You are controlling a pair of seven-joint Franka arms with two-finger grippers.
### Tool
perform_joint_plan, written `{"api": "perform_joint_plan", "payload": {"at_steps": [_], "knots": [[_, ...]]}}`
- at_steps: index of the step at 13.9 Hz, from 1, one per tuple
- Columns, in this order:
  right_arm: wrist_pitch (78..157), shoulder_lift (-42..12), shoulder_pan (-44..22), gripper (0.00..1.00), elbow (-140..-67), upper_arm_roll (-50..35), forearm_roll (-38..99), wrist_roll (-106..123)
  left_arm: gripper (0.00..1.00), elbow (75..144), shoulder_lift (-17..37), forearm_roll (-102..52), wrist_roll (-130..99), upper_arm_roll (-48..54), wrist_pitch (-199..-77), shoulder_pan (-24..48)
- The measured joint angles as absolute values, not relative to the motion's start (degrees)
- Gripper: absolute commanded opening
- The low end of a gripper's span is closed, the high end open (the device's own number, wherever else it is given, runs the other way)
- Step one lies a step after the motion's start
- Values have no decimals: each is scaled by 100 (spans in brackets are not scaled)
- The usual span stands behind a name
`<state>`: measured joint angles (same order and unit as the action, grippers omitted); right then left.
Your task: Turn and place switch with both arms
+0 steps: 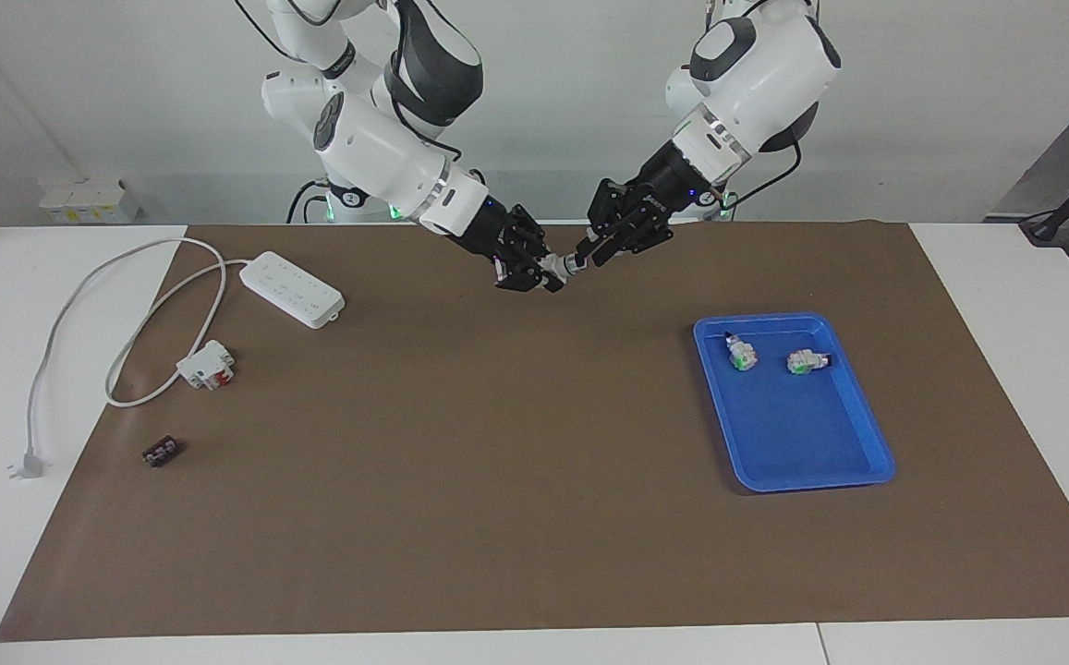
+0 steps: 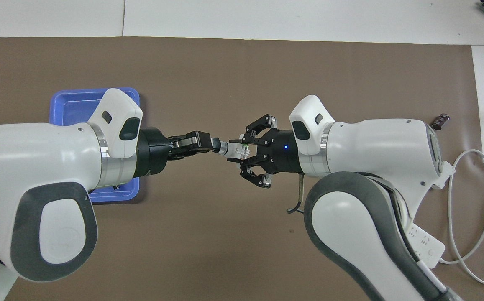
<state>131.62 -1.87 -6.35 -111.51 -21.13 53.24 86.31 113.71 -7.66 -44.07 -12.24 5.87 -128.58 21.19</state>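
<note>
The switch [image 1: 560,268] is up in the air over the bare brown mat [image 1: 460,462], not over the blue tray [image 1: 802,434] but off its side toward the right arm's end of the surface. The right claw [image 1: 543,271] is closed on the white body of the switch, and the black knob points out toward the left claw [image 1: 594,251]. The left claw is at the knob end and seems to touch it. Whether it has already closed on the knob, I cannot tell.

I judge that the step in hand is the handing over of the switch from the right claw to the left. To do it well, the right claw should hold the body firmly without moving. The left claw should sit straight in line with the knob, and close on it fully, and only then should the right claw let go (a tilted grip could pull the small part out of the other claw).

For the placing, there is much room. Two other switches [image 1: 739,354] lie in the tray, in the part nearer to the robots, and the rest of its floor is bare. The tray's raised rim must be passed from above. Between the tray and the claws nothing lies on the mat.
</note>
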Motion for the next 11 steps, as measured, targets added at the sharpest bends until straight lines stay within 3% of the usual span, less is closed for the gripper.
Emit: {"api": "perform_joint_plan", "payload": {"at_steps": [3, 9, 11], "knots": [[13163, -186, -635, 0, -11153, -2113, 5324, 8631, 28, 11371, -741, -4406, -1209, 587, -12858, 2134], [13164, -184, -634, 0, -11159, -2106, 5324, 8631, 2, 11370, -741, -4402, -1185, 588, -12860, 2151], [13164, -176, -634, 0, -11174, -2105, 5327, 8631, 0, 11370, -739, -4401, -1177, 590, -12864, 2163]]}}
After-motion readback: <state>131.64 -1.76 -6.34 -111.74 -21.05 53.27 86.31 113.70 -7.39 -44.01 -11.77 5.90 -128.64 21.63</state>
